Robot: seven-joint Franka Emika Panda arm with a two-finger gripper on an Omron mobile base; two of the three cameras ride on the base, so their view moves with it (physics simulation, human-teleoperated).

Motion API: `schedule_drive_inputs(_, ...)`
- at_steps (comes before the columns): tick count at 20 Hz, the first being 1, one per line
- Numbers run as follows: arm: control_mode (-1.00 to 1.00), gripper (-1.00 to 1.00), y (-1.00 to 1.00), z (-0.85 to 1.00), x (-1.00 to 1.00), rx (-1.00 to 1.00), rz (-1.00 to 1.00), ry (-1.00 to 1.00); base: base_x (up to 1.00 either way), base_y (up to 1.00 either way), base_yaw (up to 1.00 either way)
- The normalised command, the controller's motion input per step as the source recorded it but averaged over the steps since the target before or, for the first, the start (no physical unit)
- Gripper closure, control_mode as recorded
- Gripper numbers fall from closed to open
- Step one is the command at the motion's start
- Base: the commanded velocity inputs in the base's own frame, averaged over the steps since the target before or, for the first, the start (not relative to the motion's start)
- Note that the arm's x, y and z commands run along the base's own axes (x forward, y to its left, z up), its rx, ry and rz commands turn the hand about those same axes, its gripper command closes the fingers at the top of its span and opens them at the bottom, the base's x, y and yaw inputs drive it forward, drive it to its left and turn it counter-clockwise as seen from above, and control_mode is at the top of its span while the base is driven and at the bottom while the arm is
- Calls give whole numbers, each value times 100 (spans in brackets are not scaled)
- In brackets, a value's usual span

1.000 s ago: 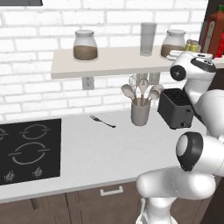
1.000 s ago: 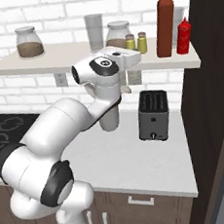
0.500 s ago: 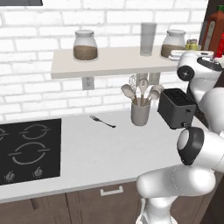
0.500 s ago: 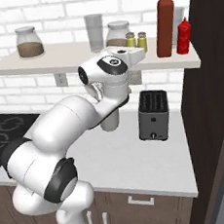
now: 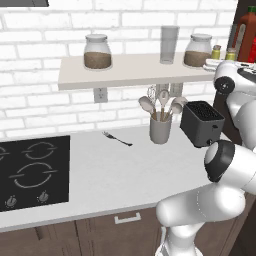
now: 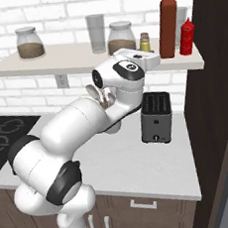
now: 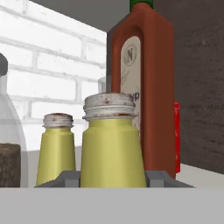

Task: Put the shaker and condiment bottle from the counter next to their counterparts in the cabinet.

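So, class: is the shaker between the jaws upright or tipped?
Upright: the shaker stands vertical, cap on top, beside its twin.

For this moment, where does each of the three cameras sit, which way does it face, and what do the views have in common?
Left base view: behind the arm, to its left, looking forward and down over the counter, hob and toaster; white arm at lower right.
Right base view: behind-right, same counter and shelf; arm rising from lower left, gripper at shelf height.
Hand view: on the hand, facing along the shelf; finger tips flank the shaker, its twin beside it.
Shared: the tall labelled bottle stands on the shelf in all three.
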Motion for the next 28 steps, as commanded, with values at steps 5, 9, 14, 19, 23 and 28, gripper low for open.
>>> schedule_drive_inputs(5,-100,100,11,-35,1,5,-21,0,0,0,0)
schedule_drive_inputs(9,-100,100,52,-26,19,2,-13,0,0,0,0)
schedule_drive_inputs(14,-100,100,37,-3,28,3,-10,0,0,0,0)
schedule_drive_inputs(19,-100,100,3,0,55,5,-3,0,0,0,0)
schedule_drive_inputs(23,-100,100,0,0,69,8,0,0,0,0,0)
schedule_drive_inputs(28,-100,100,2,0,52,9,0,0,0,0,0)
